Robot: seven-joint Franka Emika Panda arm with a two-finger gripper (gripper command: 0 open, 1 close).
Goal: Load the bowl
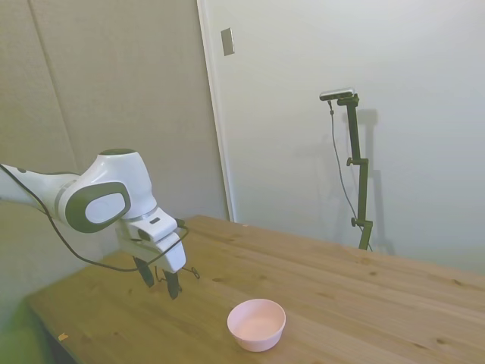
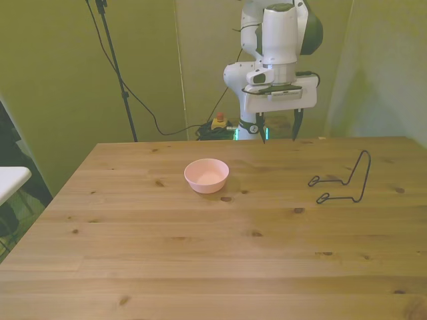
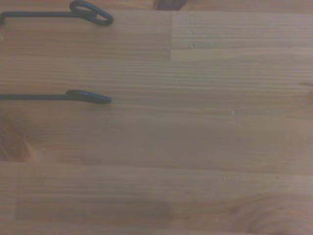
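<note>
Well apart: bowl (image 2: 207,175), wire rack (image 2: 341,181), raised open-fingered end effector (image 2: 279,134).

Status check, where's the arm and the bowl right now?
End effector open, empty, above table's far edge. Bowl upright, untouched. Wire rack apart from it; nothing between.

Side, front, close wrist views

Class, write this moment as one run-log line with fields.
gripper: open, empty, above table's far edge | bowl: upright on table, untouched | wire rack: front view's right, apart from bowl
</note>
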